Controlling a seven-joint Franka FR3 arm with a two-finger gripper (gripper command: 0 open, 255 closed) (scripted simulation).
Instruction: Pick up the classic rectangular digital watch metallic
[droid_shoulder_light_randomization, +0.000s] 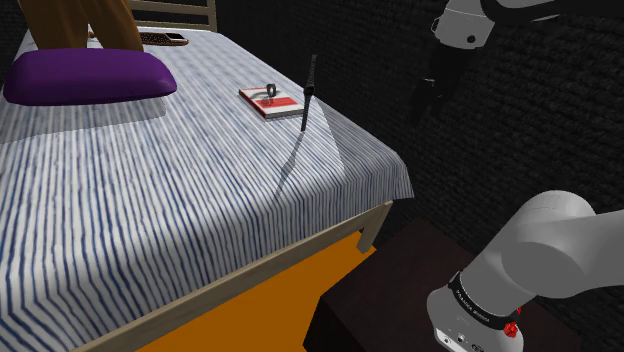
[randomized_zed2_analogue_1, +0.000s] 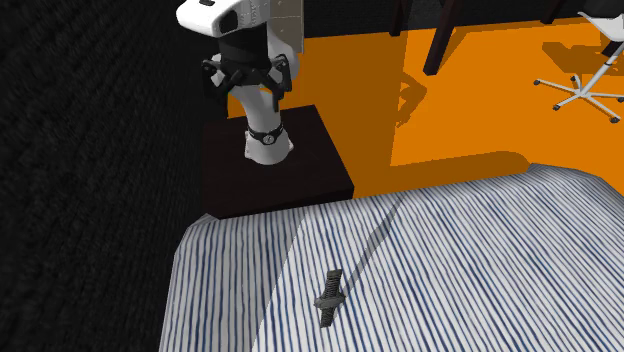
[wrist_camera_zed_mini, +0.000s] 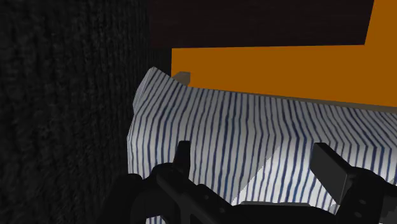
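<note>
While pincer (wrist_camera_zed_mini: 254, 158) hangs open beyond bed (droid_shoulder_light_randomization: 150, 220) corner | watch (droid_shoulder_light_randomization: 310, 92) near bed edge, well apart

Open bedspread (droid_shoulder_light_randomization: 150, 200) rings the watch (droid_shoulder_light_randomization: 310, 92), except a book (droid_shoulder_light_randomization: 268, 101) just beside.

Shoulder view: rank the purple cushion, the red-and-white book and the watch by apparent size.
1. Purple cushion.
2. Red-and-white book, by area.
3. Watch: thin, though about as long as the book.
</note>
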